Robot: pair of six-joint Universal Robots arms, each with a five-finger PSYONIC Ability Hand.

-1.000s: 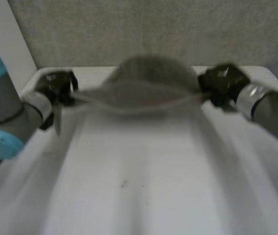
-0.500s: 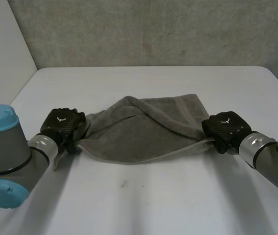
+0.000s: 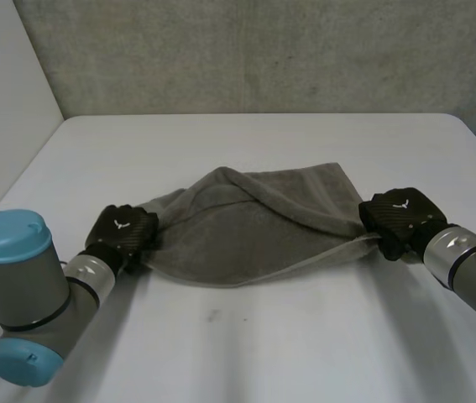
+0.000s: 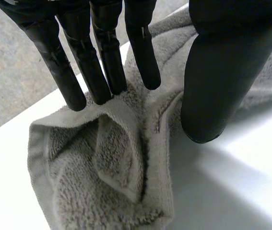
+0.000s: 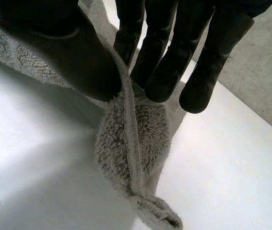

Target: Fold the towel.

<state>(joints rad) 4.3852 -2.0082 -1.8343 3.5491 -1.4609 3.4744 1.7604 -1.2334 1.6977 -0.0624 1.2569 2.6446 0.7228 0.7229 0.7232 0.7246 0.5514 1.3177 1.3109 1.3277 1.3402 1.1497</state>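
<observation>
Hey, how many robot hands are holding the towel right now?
2. The left hand pinches the towel at its left end; the right hand pinches its right end.

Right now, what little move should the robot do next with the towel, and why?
Probably draw the left robot hand and right robot hand apart to stretch the towel flat: each pinches one end, and the cloth between them lies rumpled.

Soft, diffuse light from overhead keeps the white surface (image 3: 246, 353) bright and nearly glare-free in the head view, the towel (image 3: 246, 231) throws a narrow soft shadow along its near edge, and in the 2 wrist views the surface gleams pale.
</observation>
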